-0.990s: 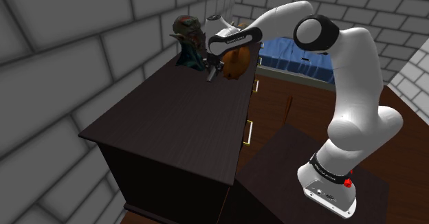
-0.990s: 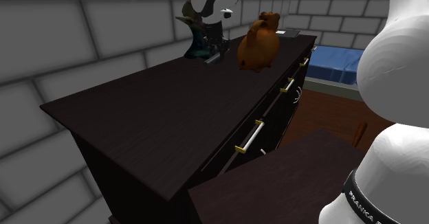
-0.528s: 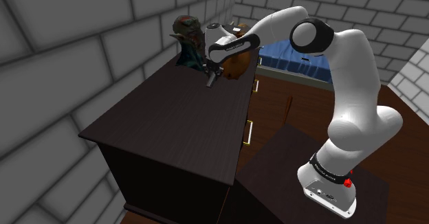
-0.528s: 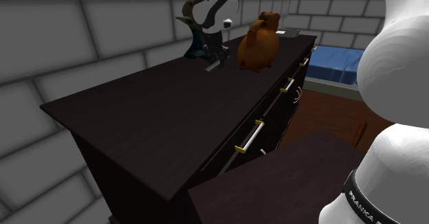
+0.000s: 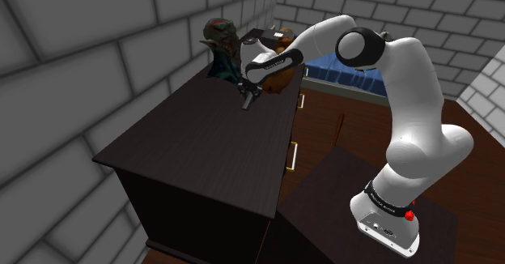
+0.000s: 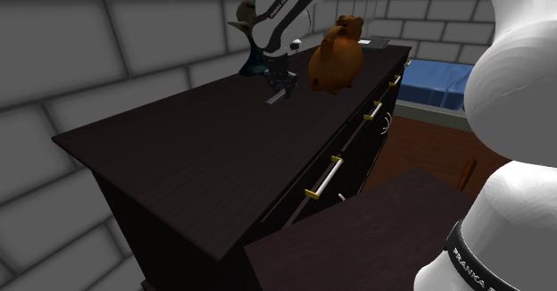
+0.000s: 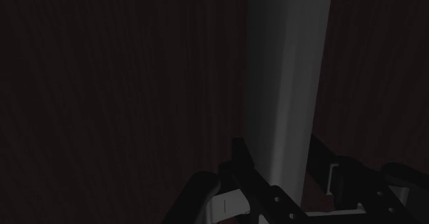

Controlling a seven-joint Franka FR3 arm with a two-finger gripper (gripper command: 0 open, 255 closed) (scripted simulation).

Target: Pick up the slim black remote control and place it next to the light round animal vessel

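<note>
The slim remote (image 7: 289, 85) shows as a long grey bar between my two fingers, which clasp its sides. My gripper (image 7: 280, 168) is shut on it. In the second exterior view, the gripper (image 6: 284, 84) holds the remote (image 6: 278, 96) low over the dark dresser top (image 6: 196, 146); I cannot tell whether it touches. The round animal vessel (image 6: 336, 59) is brown and stands just to that view's right of the gripper. In the shoulder view, the gripper (image 5: 247, 99) is in front of the vessel (image 5: 279, 78), with the arm partly hiding it.
A dark bust figure (image 6: 253, 44) stands against the wall just behind the gripper, also seen as the bust (image 5: 220, 48). A small flat dark thing (image 6: 373, 42) lies at the dresser's far end. My stand (image 5: 356, 198) adjoins the dresser front. A blue bed (image 5: 348, 64) lies beyond.
My gripper has carried the remote down and along the dresser top, a little away from the bust and the brown vessel. The wrist has dropped lower.
</note>
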